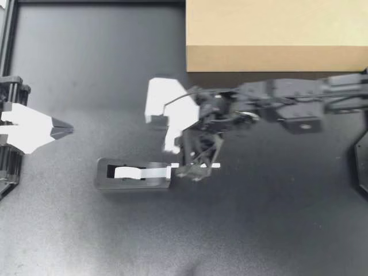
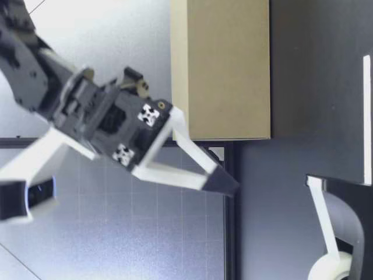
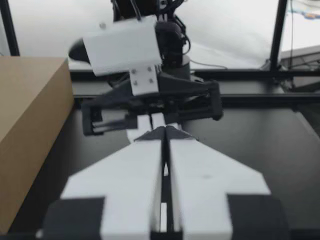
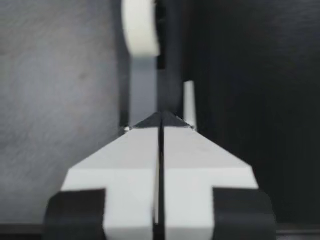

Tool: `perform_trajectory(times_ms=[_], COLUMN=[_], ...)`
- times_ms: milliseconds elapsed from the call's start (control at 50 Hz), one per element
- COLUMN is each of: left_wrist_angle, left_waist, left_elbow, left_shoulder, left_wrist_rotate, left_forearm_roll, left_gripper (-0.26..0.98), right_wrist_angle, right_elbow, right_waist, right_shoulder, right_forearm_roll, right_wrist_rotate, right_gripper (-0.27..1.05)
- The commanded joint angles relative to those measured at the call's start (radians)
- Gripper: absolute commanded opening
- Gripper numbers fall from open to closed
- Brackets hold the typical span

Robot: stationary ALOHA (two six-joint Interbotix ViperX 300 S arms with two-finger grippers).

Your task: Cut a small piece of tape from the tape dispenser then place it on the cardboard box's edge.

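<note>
A black tape dispenser [image 1: 133,181] lies on the dark table, its white tape roll [image 1: 122,171] feeding a strip toward the cutter end. My right gripper [image 1: 172,149] reaches in beside that cutter end, shut, with nothing visible between its fingers. In the low view my right gripper [image 2: 230,187] is low beside the dispenser [image 2: 349,201]. The right wrist view shows the shut tips [image 4: 160,119] just short of the strip, with the roll [image 4: 141,30] farther ahead. My left gripper [image 1: 69,131] waits shut near the table's left side. The cardboard box [image 1: 276,34] stands at the back right.
In the left wrist view my left gripper [image 3: 164,131] points at the right arm's white wrist housing [image 3: 122,47], with the box [image 3: 27,120] beside it. A black frame rail [image 1: 6,34] borders the left side. A small white marker [image 1: 215,165] shows under the right arm.
</note>
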Motion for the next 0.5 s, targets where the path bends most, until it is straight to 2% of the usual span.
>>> perform_trajectory(times_ms=[0, 160, 380, 480], left_wrist_angle=[-0.009, -0.009, -0.009, -0.009], left_waist=[0.002, 0.002, 0.0, 0.002], left_elbow=[-0.009, -0.008, -0.002, -0.002], left_shoulder=[0.006, 0.006, 0.006, 0.006], left_wrist_rotate=[0.0, -0.005, -0.009, -0.009], left_forearm_roll=[0.0, 0.0, 0.0, 0.0], left_gripper=[-0.13, -0.13, -0.13, -0.13], right_wrist_angle=[0.06, 0.19, 0.36, 0.414], right_elbow=[-0.077, -0.161, -0.247, -0.285], right_waist=[-0.015, -0.067, -0.184, -0.199], right_shoulder=[0.017, 0.089, 0.175, 0.209], right_forearm_roll=[0.087, 0.242, 0.453, 0.476], right_wrist_rotate=[-0.064, -0.186, -0.195, -0.195], right_gripper=[-0.12, -0.12, -0.07, -0.01])
